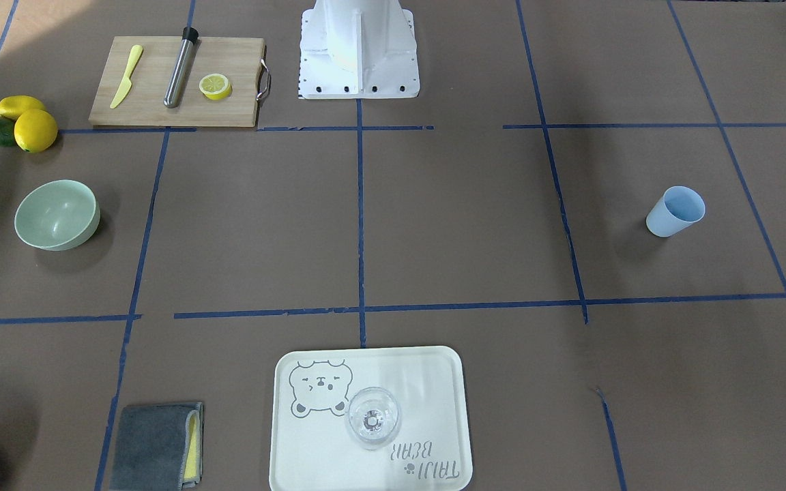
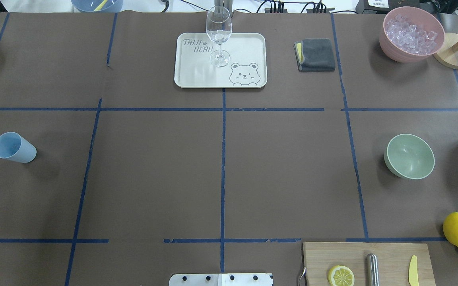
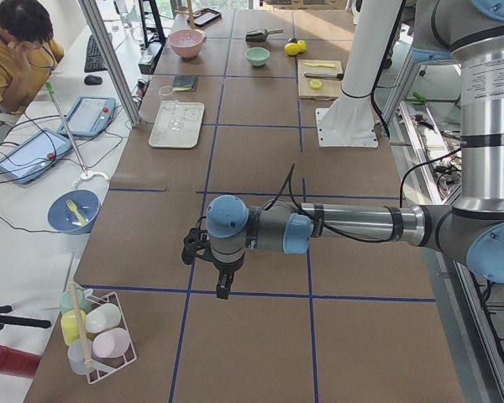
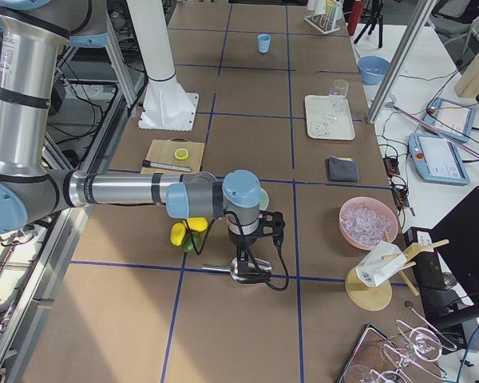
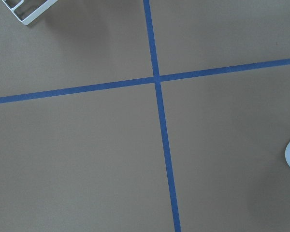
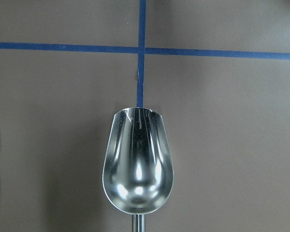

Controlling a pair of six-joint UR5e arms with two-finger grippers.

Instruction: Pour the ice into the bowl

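The mint-green bowl stands upright and empty on the table; it also shows in the overhead view. The ice fills a pink tub at the far right corner. My right gripper hangs low over a metal scoop lying on the table; I cannot tell whether it is open or shut. The right wrist view shows the scoop empty. My left gripper hangs over bare table; I cannot tell its state.
A light blue cup stands at the left. A tray holds a wine glass. A grey cloth, a cutting board with a lemon slice, and lemons lie about.
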